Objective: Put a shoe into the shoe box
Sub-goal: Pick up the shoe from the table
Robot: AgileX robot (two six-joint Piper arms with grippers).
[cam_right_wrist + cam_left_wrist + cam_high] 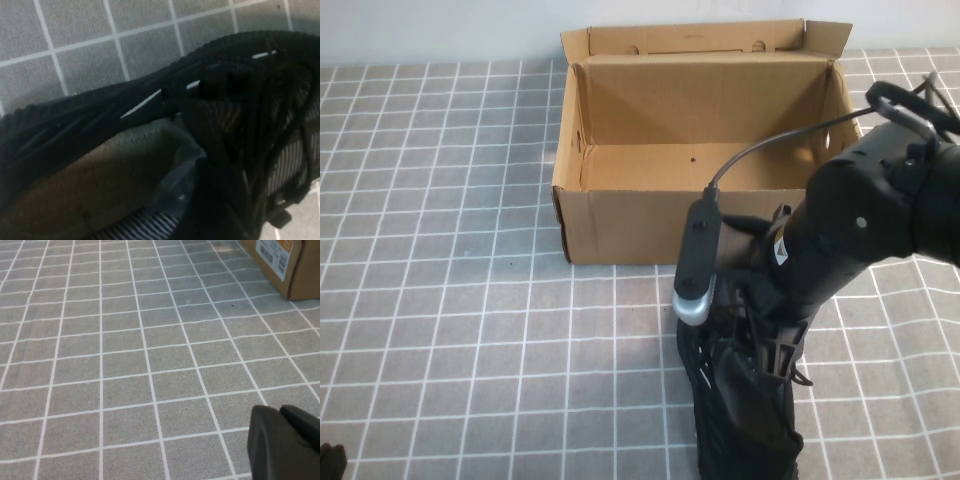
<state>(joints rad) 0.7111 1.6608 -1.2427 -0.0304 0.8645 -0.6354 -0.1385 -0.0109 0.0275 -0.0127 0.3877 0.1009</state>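
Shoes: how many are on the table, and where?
1. The black shoe lies on the tiled table, near the camera, in front of the open shoe box, under the right tool. Another could hide beneath the arm.

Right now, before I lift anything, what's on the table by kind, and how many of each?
Shoes: 1, the black shoe, in front of the box, right pincer open, down over it.
Boxes: 1, the brown shoe box, lid open, nothing visible inside.
Left pincer is shut over bare tiles.
Total: 2 things.
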